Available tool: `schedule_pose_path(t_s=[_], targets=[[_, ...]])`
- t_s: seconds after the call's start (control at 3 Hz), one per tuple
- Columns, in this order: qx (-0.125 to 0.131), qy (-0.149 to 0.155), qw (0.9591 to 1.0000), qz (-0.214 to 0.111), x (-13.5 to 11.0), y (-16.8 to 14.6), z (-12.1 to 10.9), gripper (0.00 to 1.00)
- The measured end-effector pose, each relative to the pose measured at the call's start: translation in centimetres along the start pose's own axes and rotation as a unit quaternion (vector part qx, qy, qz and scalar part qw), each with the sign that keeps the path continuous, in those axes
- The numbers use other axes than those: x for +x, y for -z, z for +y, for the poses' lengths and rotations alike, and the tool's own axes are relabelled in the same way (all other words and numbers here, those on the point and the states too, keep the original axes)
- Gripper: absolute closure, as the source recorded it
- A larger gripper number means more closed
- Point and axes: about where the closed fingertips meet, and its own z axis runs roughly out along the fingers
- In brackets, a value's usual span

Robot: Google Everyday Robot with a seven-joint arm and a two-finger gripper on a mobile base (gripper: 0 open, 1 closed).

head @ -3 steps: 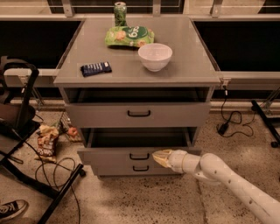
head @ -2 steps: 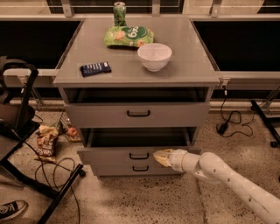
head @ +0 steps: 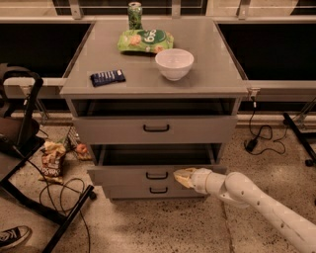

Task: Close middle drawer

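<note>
The middle drawer (head: 123, 176) is a wide grey drawer pulled out of the cabinet, with a small black bar handle (head: 157, 175) at the centre of its front. My gripper (head: 180, 177) is at the end of the white arm that comes in from the lower right. Its yellowish fingertips are apart and rest against the drawer front just right of the handle. The top drawer (head: 108, 130) above also stands slightly out. The bottom drawer (head: 128, 191) sits below, mostly under the middle one.
On the cabinet top (head: 217, 79) are a white bowl (head: 174, 63), a green snack bag (head: 145, 40), a green can (head: 135, 15) and a dark blue bar (head: 107, 77). A black chair frame (head: 29, 163), snack bags (head: 52, 160) and cables (head: 261, 136) lie on the floor.
</note>
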Motion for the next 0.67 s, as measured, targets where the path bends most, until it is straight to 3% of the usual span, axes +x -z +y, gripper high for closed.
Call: schedule_pose_path(t_s=[0.67], targets=[[0.0,0.0,1.0,0.0,0.0,0.0,0.0,0.04]])
